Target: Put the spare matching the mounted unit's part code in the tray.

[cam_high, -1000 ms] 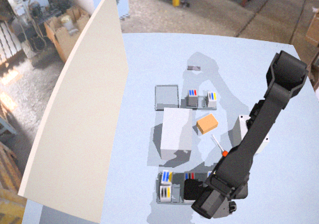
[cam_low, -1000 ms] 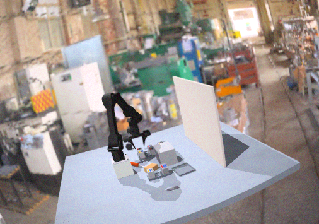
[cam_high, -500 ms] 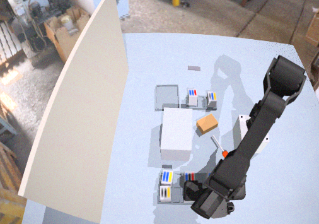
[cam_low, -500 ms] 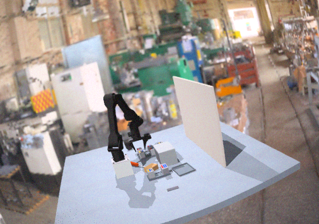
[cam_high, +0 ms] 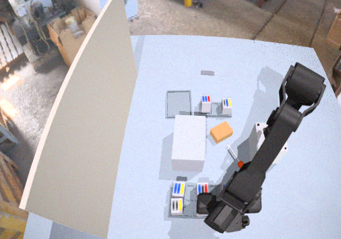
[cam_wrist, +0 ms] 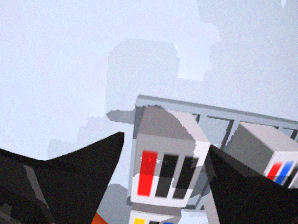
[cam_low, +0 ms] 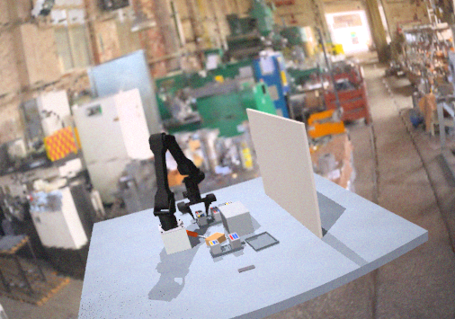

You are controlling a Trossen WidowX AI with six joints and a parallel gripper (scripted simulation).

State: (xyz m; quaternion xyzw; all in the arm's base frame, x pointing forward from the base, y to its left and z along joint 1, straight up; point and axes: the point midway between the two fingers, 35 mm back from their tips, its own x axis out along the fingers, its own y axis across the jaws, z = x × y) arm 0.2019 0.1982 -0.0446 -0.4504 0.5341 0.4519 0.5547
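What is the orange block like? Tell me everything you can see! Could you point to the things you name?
The orange block (cam_high: pixel 221 132) (cam_low: pixel 216 237) is a small, plain box shape with flat sides and straight edges. Its top looks lighter than its sides, and I see no stripes on it. It looks smooth, but I can't tell what it's made of. It lies flat on the pale blue table (cam_high: pixel 151 57) (cam_low: pixel 315 274), turned at an angle, between the big grey box (cam_high: pixel 189 136) (cam_low: pixel 236 216) and the screwdriver (cam_high: pixel 240 164) (cam_low: pixel 191 234). The gripper isn't touching it.

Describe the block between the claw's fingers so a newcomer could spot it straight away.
On the table, find the compartmented rack that the claw is over. In the wrist view, the block stands in its corner, between the open fingers. Its face reads red, black, black, whereas the block to its right shows red, then blue, then black.
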